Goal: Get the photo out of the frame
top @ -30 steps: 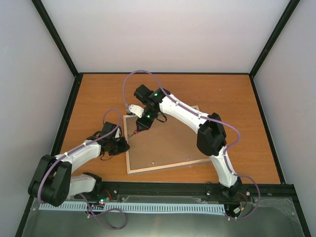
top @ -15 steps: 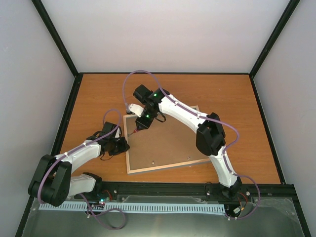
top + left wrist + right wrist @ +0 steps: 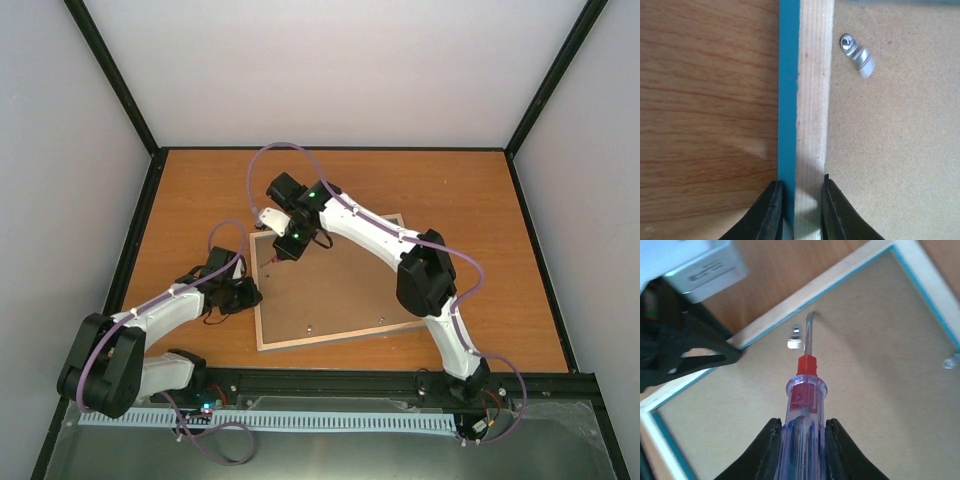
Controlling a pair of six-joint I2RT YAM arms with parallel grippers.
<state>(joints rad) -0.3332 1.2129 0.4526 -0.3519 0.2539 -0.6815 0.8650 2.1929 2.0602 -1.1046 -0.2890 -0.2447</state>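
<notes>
Right end effector [image 3: 802,426] with screwdriver [image 3: 804,390], outstretched over frame [image 3: 340,336]

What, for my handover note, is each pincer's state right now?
Left pincer: closed on the frame rim.
Right pincer: closed on a screwdriver.

Metal tab [image 3: 858,56] blurred (left wrist view); frame [image 3: 812,100] and screwdriver [image 3: 804,400] cut off by edges.
</notes>
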